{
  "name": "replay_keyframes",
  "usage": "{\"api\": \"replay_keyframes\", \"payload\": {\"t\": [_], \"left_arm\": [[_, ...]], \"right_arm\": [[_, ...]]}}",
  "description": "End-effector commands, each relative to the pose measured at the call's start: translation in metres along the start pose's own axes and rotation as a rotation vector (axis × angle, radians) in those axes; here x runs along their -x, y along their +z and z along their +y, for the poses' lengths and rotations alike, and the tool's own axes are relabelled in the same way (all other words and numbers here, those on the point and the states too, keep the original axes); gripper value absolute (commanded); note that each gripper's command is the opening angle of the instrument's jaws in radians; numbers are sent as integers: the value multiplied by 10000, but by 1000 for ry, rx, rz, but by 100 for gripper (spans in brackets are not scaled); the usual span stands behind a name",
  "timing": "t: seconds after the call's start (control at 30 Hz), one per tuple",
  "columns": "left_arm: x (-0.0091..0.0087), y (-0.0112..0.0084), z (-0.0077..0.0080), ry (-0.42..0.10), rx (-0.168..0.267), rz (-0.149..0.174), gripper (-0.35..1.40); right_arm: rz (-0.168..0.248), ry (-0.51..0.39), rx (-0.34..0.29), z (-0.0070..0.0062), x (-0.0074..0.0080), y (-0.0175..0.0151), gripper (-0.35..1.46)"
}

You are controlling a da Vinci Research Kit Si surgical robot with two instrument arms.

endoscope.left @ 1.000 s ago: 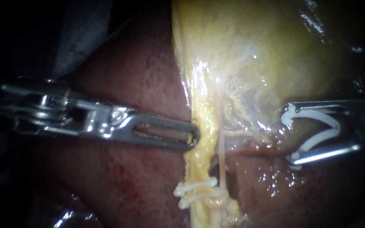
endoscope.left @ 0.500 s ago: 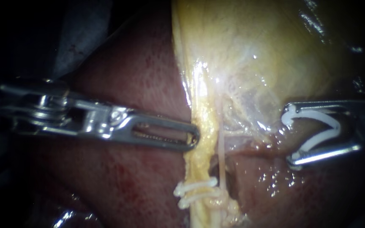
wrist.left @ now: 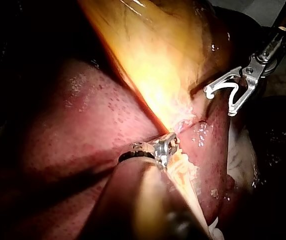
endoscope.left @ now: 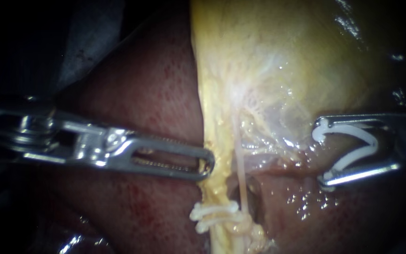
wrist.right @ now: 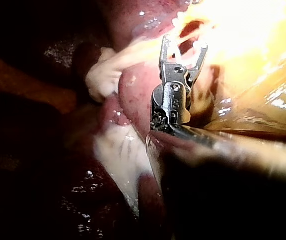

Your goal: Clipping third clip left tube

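Endoscope: the left instrument [endoscope.left: 206, 164] lies across the liver [endoscope.left: 137, 94]. Its jaws are closed flat together, and their tip pinches the near edge of the left tube [endoscope.left: 214, 186], a yellow strand running down from the gallbladder [endoscope.left: 287, 56]. 2 white clips [endoscope.left: 214, 214] sit across that strand, just below the tip. A thin pale tube [endoscope.left: 241, 176] runs just beside it on the right. The right instrument [endoscope.left: 320, 150] has its jaws wide apart, with an open clip [endoscope.left: 358, 154] seated between them and touching both. The open clip is well apart from the left tube, to the right of both strands, over wet liver.
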Motion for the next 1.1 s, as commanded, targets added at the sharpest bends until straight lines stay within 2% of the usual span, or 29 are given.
{"api": "replay_keyframes", "payload": {"t": [0.03,0.4,0.87,1.1], "left_arm": [[0,-1,-1,-1,1,-1,-35],[2,-3,1,0,4,-5,-35],[3,-5,1,-1,7,-8,-35],[3,-7,1,-1,6,-12,-35]], "right_arm": [[-1,0,-4,0,0,1,60],[-4,-9,-17,-7,2,13,60],[-17,30,-62,-19,24,69,60],[-30,64,-76,-21,29,94,60]]}}
